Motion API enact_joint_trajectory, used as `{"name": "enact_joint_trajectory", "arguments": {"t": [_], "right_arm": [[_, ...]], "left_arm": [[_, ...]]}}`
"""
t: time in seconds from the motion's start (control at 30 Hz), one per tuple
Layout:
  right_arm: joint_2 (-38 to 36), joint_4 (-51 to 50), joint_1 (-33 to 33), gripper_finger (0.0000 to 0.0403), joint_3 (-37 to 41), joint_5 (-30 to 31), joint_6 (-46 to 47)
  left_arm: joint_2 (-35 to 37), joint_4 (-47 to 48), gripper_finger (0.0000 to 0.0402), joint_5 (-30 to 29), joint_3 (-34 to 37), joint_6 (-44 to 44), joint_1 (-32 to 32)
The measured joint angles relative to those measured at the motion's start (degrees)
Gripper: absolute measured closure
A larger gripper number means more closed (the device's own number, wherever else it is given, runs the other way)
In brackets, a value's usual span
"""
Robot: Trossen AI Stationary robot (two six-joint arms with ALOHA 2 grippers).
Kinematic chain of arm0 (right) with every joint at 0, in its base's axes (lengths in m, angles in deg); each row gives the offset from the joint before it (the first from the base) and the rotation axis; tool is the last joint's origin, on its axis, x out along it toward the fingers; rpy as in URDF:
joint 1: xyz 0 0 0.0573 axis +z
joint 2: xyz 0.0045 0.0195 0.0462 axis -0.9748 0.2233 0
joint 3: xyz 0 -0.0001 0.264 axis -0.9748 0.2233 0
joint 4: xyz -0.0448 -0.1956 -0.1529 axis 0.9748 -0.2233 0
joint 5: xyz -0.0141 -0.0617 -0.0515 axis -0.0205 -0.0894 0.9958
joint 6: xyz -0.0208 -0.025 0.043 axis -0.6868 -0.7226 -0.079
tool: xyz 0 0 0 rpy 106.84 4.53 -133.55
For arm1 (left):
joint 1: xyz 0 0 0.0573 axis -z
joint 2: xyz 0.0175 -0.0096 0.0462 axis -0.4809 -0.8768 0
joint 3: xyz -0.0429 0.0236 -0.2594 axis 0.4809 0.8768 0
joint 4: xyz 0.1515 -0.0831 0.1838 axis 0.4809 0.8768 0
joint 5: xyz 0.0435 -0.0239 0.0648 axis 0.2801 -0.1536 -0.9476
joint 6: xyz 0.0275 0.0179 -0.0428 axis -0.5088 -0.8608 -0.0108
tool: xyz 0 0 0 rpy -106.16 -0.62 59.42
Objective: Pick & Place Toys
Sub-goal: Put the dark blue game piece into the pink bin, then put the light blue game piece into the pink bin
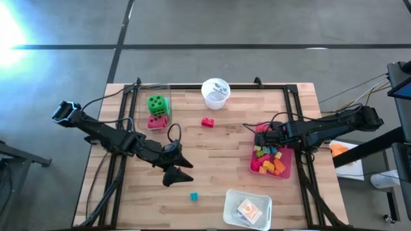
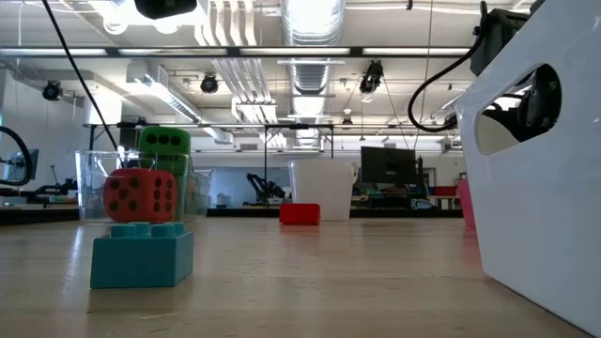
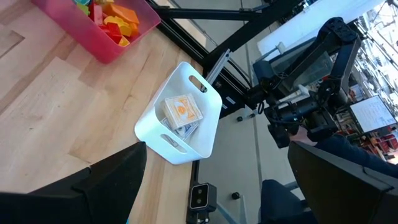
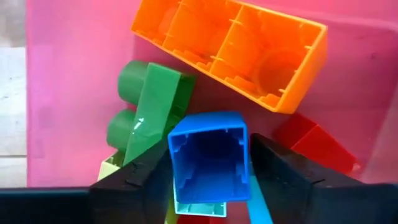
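Item: right end effector (image 4: pixel 208 177), positioned inside the pink bin (image 1: pixel 286 168) at the counter's (image 1: pixel 218 147) right side, apparently there to deposit. Fingers stood on either side of a blue brick (image 4: pixel 208 158); whether they gripped it or had let go could not be told. Brick: hollow, open underside facing the wrist camera, resting among a long orange brick (image 4: pixel 230 46) and a green brick (image 4: pixel 152 109). Left end effector (image 1: pixel 180 172): fully spread, empty, hovering mid-counter near a teal brick (image 1: pixel 193 196). Unsorted: red brick (image 1: pixel 207 122); green die (image 1: pixel 157 103) and red die (image 1: pixel 156 120), in a clear container.
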Motion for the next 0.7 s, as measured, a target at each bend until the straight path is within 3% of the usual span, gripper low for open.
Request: {"name": "enact_joint_trajectory", "arguments": {"t": [0.37, 0.7], "right_arm": [[-0.02, 0.75, 0.01, 0.0117, 0.00, -0.02, -1.40], [-0.24, 0.20, 0.04, 0.0090, -0.90, -1.12, -2.86]], "left_arm": [[0.00, 0.00, 0.0007, 0.00, 0.00, -0.12, 0.00], [0.00, 0.02, 0.0007, 0.01, 0.00, -0.14, 0.02]]}}
